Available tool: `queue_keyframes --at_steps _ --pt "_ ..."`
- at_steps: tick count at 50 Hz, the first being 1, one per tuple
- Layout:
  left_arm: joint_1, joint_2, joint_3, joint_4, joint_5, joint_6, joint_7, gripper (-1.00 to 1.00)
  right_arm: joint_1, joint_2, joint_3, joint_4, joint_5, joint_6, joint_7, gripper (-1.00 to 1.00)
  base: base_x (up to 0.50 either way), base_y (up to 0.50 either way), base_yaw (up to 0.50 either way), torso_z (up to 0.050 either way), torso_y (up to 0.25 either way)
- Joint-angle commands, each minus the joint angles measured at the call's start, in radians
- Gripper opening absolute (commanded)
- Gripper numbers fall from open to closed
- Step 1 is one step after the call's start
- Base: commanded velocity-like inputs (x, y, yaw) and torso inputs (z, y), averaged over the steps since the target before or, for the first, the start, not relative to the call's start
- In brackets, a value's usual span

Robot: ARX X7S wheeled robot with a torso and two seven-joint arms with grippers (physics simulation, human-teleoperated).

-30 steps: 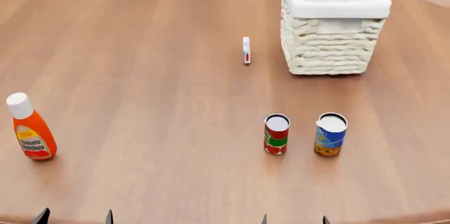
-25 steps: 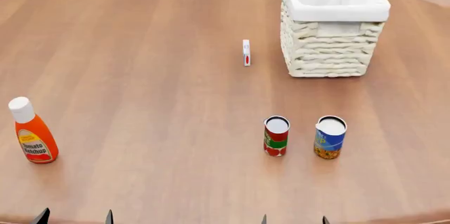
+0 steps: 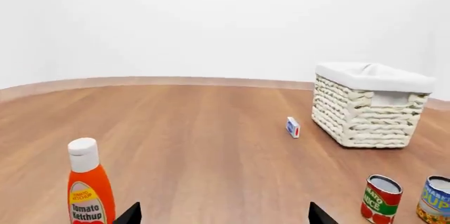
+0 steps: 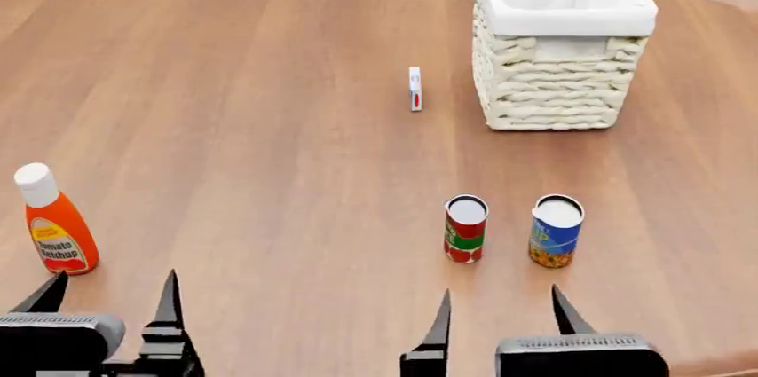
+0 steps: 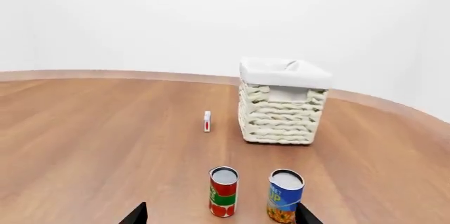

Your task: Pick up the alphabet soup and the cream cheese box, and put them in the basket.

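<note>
Head view: the soup can (image 4: 556, 231) stands upright near the front of the table (image 4: 237, 129), the red-and-green can (image 4: 466, 229) just beside it. Both the left gripper (image 4: 106, 293) and right gripper (image 4: 498, 310) gape, empty.

Left wrist view: the cream cheese box (image 3: 292, 127) stands on edge near the basket (image 3: 369, 109); the ketchup bottle (image 3: 88, 190) is well apart.

Right wrist view: the can looks rigid and probably slick, so grip mid-body; the box is thin and likely light, so pinch its flat faces.

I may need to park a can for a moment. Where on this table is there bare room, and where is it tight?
Widest bare patch: between the ketchup bottle and the red-and-green can, running back to the far edge of the table. Tighter: the gap between that can and the alphabet soup, and the strip between the cream cheese box and the basket.
</note>
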Motion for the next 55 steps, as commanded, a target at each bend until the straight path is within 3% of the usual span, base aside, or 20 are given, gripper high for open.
queue_keyframes --at_steps 1,4,9,21,34,42,55 --pt "-0.269 -0.012 -0.043 0.281 -0.126 -0.433 -0.041 1.0 0.249 0.073 0.001 -0.35 0.035 0.532 -0.011 1.0 0.0 0.0 0.0 0.0 0.0" --pt "-0.329 -0.012 -0.053 0.318 -0.15 -0.493 -0.055 1.0 0.328 0.09 0.008 -0.398 0.038 0.635 -0.014 1.0 0.0 0.0 0.0 0.0 0.0" --pt "-0.345 -0.018 -0.041 0.319 -0.155 -0.491 -0.062 1.0 0.364 0.098 0.001 -0.41 0.033 0.674 -0.006 1.0 0.0 0.0 0.0 0.0 0.0" --pt "-0.333 -0.032 -0.021 0.298 -0.162 -0.449 -0.071 1.0 0.365 0.112 -0.021 -0.427 0.009 0.673 0.026 1.0 0.0 0.01 0.0 0.0 0.0" --pt "-0.339 -0.046 -0.017 0.291 -0.175 -0.439 -0.084 1.0 0.38 0.121 -0.049 -0.412 0.004 0.674 0.037 1.0 0.0 0.49 0.0 0.0 0.0" --pt "-0.342 -0.053 -0.017 0.3 -0.189 -0.444 -0.092 1.0 0.389 0.113 -0.035 -0.425 0.023 0.7 0.029 1.0 0.0 0.0 0.0 0.0 0.0" --pt "-0.342 -0.059 -0.015 0.3 -0.205 -0.439 -0.103 1.0 0.415 0.115 -0.039 -0.436 0.033 0.723 0.029 1.0 0.49 0.0 0.0 0.0 0.0"
